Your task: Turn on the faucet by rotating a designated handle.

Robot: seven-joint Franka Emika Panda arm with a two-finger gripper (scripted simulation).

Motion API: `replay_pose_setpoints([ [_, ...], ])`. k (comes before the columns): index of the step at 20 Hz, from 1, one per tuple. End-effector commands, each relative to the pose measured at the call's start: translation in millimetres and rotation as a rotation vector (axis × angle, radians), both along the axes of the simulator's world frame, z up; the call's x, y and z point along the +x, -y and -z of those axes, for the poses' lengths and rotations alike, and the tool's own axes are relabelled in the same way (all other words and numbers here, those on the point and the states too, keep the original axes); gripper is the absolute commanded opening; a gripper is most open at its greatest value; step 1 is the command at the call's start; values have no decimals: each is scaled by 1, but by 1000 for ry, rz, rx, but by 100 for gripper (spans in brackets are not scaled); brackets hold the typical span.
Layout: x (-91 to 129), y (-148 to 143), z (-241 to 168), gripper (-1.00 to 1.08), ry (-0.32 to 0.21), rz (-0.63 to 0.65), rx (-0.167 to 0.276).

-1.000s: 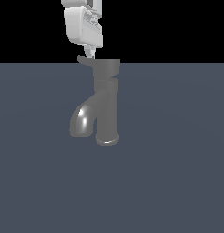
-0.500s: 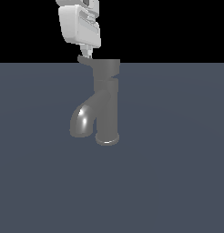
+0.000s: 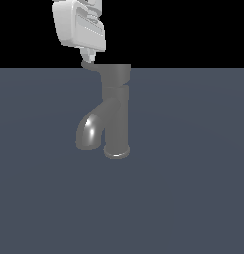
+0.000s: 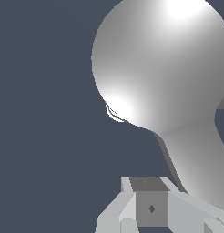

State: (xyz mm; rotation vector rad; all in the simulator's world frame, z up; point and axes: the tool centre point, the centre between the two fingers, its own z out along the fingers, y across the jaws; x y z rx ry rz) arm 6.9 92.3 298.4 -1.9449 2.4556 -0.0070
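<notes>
The dark grey faucet [image 3: 116,116] stands upright on its flared base ring, its glossy curved spout [image 3: 89,131] bending toward the exterior view's left. The thin flat handle [image 3: 92,66] sticks out from the top cap toward that same side. My white gripper [image 3: 89,56] hangs straight above the handle's outer end, fingers together and shut, their tips at or just above the lever. In the wrist view the glossy rounded faucet [image 4: 164,68] fills the upper right of the frame, and the grey handle [image 4: 196,159] runs down beside my gripper [image 4: 150,209]. Nothing sits between the fingers.
The faucet stands on a flat dark blue-grey surface [image 3: 193,198] that spreads all around it. Behind the surface's far edge there is only black background. No other objects show.
My gripper has shifted toward the exterior view's left, ending over the handle's outer tip. The faucet and the handle look much the same.
</notes>
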Motion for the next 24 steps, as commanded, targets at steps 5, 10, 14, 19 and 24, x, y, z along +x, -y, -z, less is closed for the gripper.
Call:
replay_pose_setpoints([
  [5,-13,-6,0,-100,-1,-3,-2],
  [10,-29,-3,0,-100,-4,-5,-2],
  [14,-42,0,0,-100,-5,-6,-2],
  [19,-59,3,0,-100,-7,-7,-2],
  [24,-76,6,0,-100,-9,-9,-2],
])
